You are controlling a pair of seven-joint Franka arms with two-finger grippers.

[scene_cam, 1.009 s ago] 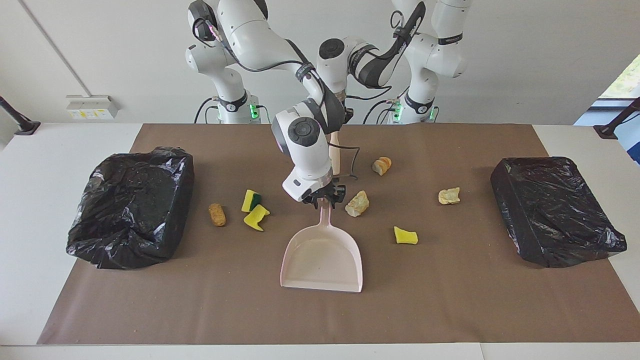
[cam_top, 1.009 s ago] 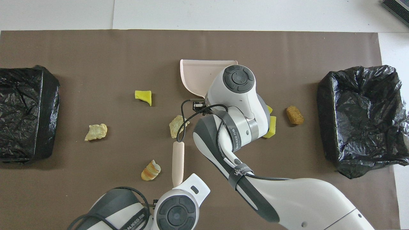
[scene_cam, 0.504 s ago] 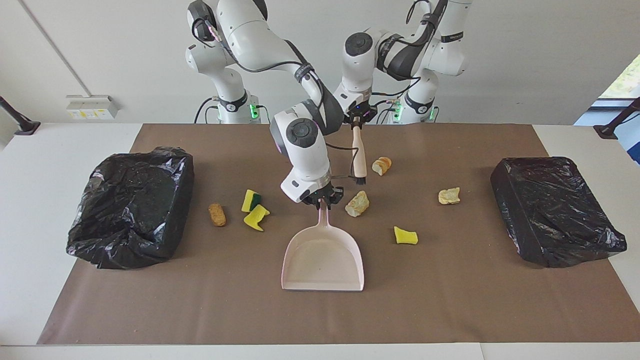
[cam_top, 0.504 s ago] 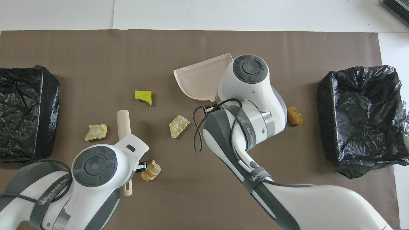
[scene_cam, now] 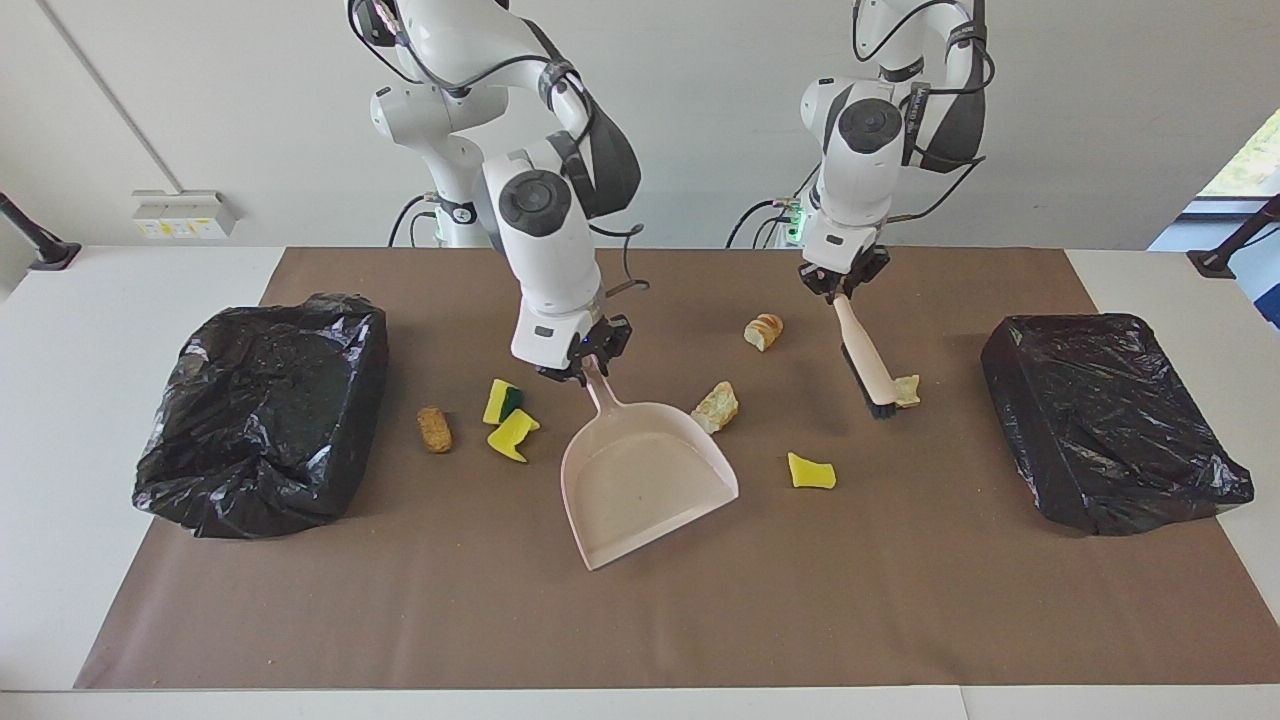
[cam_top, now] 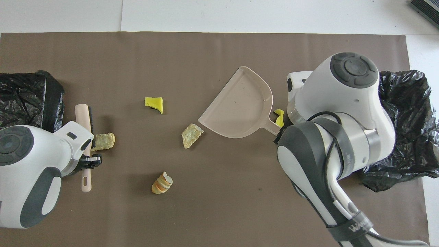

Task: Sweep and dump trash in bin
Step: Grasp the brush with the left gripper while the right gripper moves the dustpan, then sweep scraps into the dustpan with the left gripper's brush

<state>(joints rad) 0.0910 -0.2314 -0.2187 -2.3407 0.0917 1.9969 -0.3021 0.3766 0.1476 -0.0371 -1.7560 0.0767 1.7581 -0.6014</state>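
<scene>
brown lump (scene_cam: pixel 434 428) hidden overhead by right arm, bin bag (cam_top: pixel 29 99) cut off

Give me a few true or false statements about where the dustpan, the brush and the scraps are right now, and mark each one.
1. The right hand grips the pale pink plastic dustpan by its handle. True.
2. The dustpan holds two scraps. False: its tray is empty.
3. The left hand holds the beige-handled brush. True.
4. The brush bristles are beside the brown oblong lump. False: they are at a pale tan chunk near the left arm's black bin bag.
</scene>
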